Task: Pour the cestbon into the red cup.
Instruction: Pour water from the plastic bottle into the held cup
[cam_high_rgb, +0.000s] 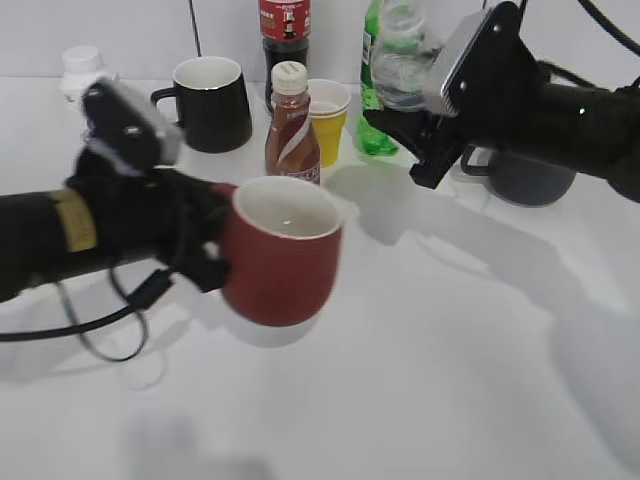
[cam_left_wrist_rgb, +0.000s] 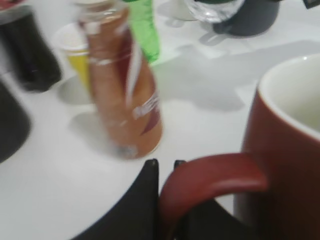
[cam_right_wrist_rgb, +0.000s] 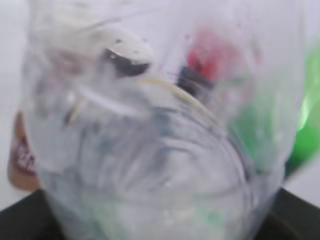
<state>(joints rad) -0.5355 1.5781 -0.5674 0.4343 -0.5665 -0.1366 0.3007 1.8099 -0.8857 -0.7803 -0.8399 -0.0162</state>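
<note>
My left gripper is shut on the handle of the red cup and holds it above the table; the cup's white inside faces up. In the left wrist view the fingers pinch the red handle. My right gripper is shut on the cestbon, a clear plastic bottle held high at the back, right of the cup. The bottle fills the right wrist view, blurred; the dark fingers show at the bottom corners, on either side of it.
At the back stand a black mug, a brown Nescafe bottle, a small yellow cup, a dark cola bottle, a bright green soda bottle, a grey mug and a white bottle.
</note>
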